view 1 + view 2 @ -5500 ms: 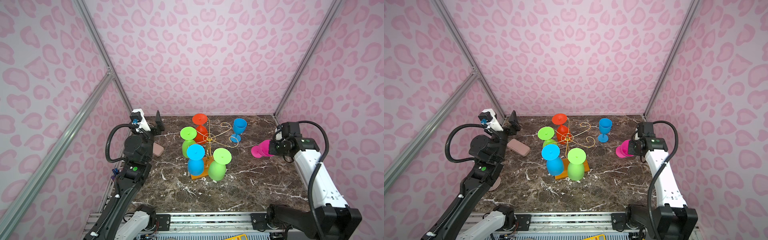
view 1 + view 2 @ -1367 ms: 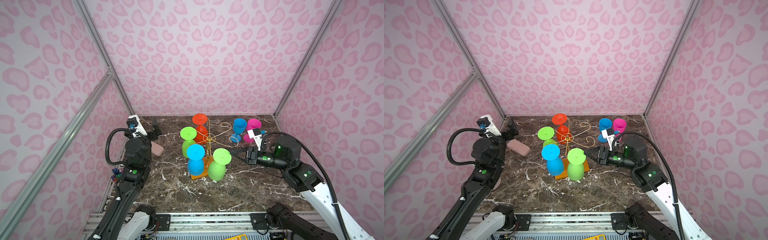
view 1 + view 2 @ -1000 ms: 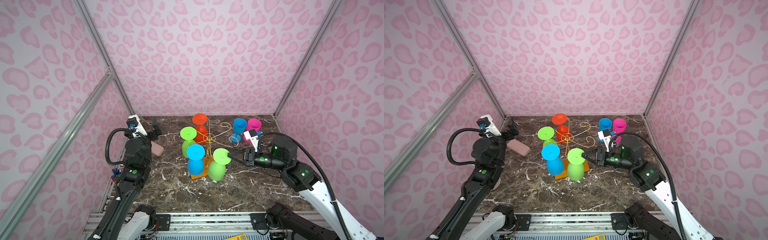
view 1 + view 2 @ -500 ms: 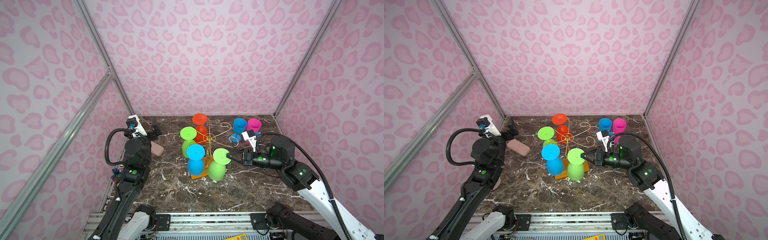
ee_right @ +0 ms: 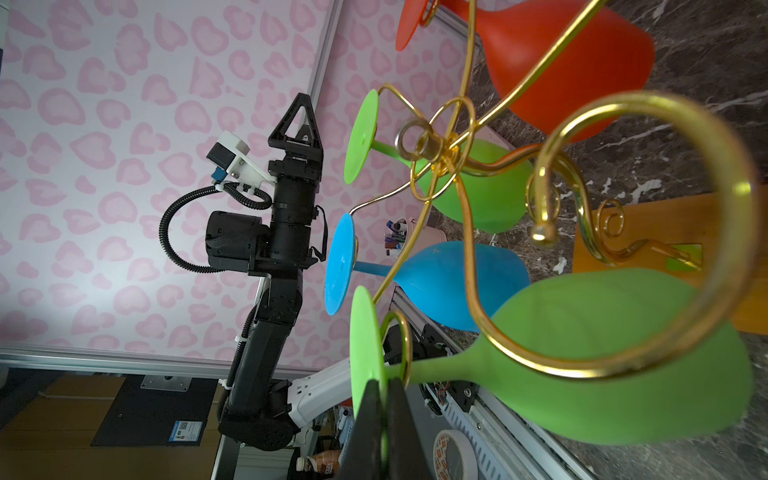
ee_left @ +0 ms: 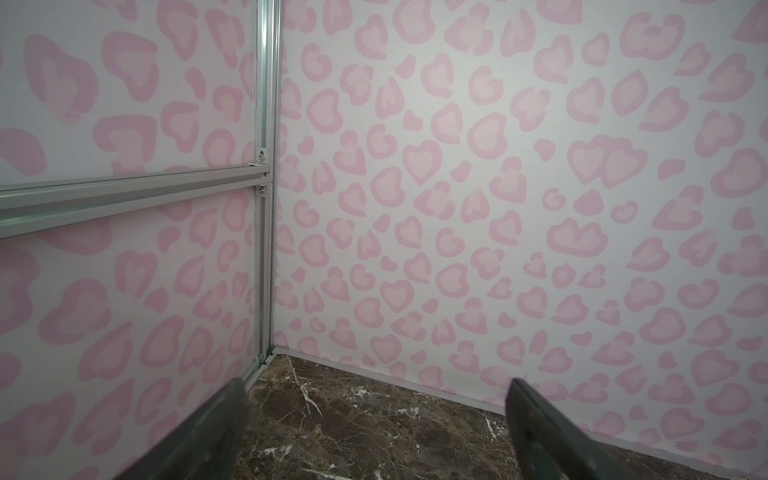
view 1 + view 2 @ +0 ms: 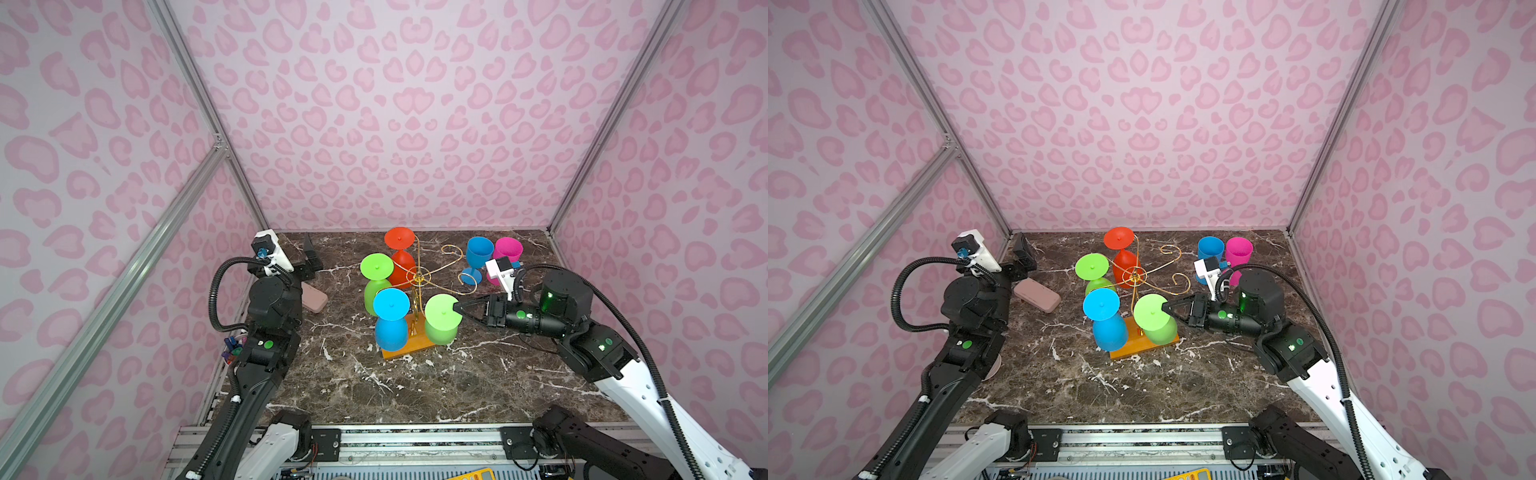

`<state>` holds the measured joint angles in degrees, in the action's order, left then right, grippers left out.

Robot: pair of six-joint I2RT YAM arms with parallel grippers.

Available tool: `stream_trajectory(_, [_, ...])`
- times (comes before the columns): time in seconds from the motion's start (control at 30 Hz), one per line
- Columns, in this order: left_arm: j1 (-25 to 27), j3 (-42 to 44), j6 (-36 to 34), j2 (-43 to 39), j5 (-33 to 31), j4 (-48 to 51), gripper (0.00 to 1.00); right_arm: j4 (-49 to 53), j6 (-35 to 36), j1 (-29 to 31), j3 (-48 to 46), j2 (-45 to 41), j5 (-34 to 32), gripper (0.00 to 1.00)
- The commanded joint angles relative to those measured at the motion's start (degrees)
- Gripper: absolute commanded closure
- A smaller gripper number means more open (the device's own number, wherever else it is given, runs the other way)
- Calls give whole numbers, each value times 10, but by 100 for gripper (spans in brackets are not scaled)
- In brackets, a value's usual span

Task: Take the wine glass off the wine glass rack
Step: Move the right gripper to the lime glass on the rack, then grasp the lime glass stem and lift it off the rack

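The wine glass rack, gold wire on an orange-brown base, stands mid-table in both top views. Several wine glasses hang upside down from its arms. My right gripper is shut on the round foot of the near-right green wine glass, whose stem still sits in a gold scroll arm. My left gripper stands open and holds nothing, by the back-left corner.
On the rack also hang a blue glass, a second green glass and a red glass. A blue glass and a pink glass stand upright at the back right. A pinkish block lies left.
My right gripper reached left to the green glass's foot and closed its jaws on it. The left arm has sunk a little.
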<state>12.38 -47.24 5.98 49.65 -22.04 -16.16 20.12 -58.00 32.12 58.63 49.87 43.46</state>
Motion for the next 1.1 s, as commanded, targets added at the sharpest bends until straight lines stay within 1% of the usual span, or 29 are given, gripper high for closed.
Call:
stream_trajectory(0.0, [-2,0,3,-2,3,-8,2,-30,-19,0,-5,-1,-5,99])
stream_trajectory(0.33, [-3,0,5,-1,7,-7,2,-83,-79,2,2,-1,-5,100])
stream_trajectory(0.43, [-2,0,6,-1,8,-7,2,-58,-71,5,22,1,-13,100])
stream_trajectory(0.73, [-3,0,7,-1,9,-7,2,-33,-52,32,42,14,-33,100])
stream_trajectory(1.07, [-4,-1,7,-1,10,-6,2,-8,-41,57,36,14,-47,100])
